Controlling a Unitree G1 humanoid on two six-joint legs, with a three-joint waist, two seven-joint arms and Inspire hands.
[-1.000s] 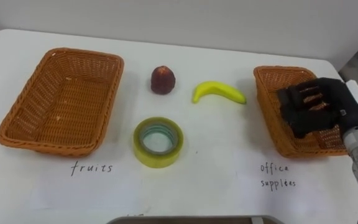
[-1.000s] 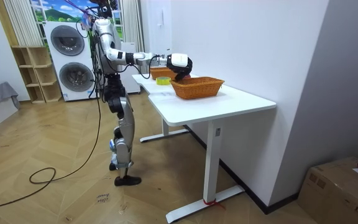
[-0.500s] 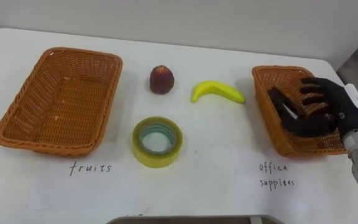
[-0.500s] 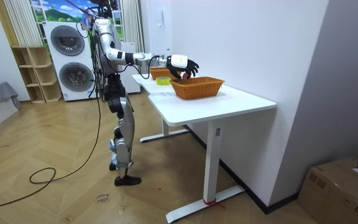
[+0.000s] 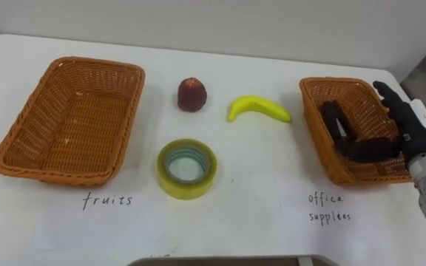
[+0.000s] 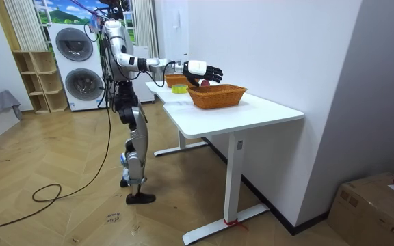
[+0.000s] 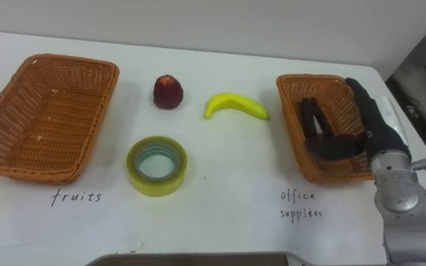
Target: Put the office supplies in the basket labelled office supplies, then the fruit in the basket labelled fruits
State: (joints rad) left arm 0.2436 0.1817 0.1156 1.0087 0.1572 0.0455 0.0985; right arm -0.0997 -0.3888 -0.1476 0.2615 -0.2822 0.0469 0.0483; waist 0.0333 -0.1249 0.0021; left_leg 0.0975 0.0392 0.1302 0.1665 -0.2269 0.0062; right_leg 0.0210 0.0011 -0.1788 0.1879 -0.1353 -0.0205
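Right hand over the office basket, nothing held; three things left out on the desk.

My right hand [image 5: 405, 122] hangs over the far side of the office-supplies basket [image 5: 315, 140], its fingers [image 5: 385, 94] straight and spread, gripping nothing. A dark object [image 5: 334, 120] lies in that basket; I cannot tell what it is. The tape roll [image 5: 188, 168], banana [image 5: 259, 108] and red fruit [image 5: 191, 94] sit on the desk [image 5: 257, 199], and the fruits basket [image 5: 98, 65] holds nothing. Risks as I judge them: the thumb looks low inside the basket, so pulling sideways could catch the wicker wall and drag the basket. The banana lies just beside that wall, so a reach across for the tape could knock it. The tape's smooth round rim may slip from a shallow grip.
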